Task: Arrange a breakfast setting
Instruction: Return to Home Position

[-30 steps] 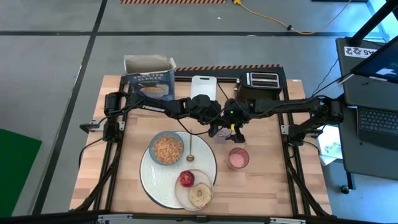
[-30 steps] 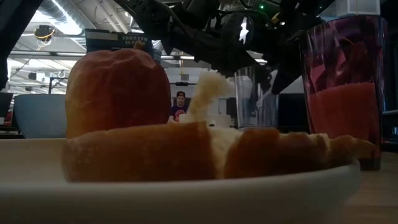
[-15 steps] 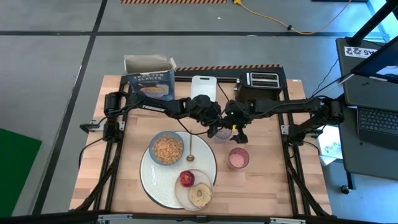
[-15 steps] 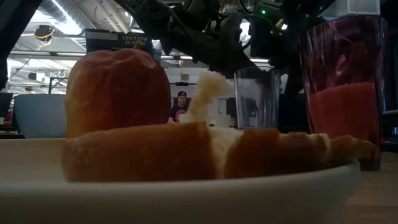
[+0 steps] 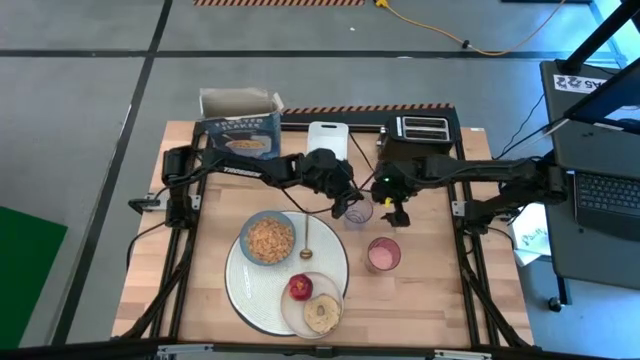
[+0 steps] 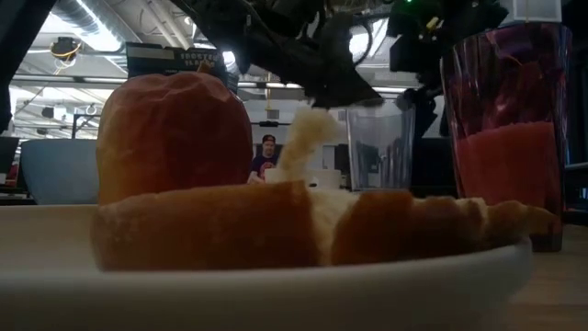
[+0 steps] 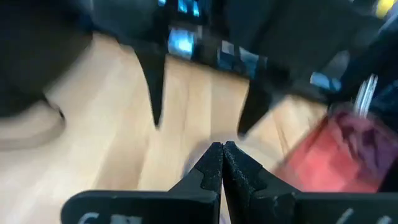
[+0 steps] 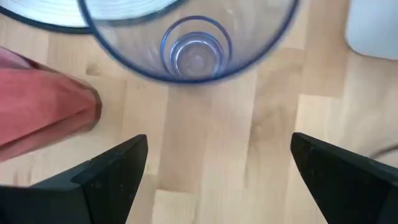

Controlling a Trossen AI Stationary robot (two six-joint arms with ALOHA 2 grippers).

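High view shows the setting looking close to complete. The plate carries the bowl, filled with cereal, and the spoon appears to lie on it just beside the bowl. The small plate overlaps the plate's near edge and holds the apple with the bread touching it. The pink cup, a little over half full of pink drink, stands just beside the plate, and the clear cup, empty and upright, stands near it toward the toaster.

The left gripper hovers next to the clear cup with its fingertips pressed together on nothing, as its wrist view shows. The right gripper hangs above bare table on the cup's other side, jaws spread wide and empty.

Nothing seems left to place. By the look of it, what remains is for both arms to pull back to rest without clipping either cup.
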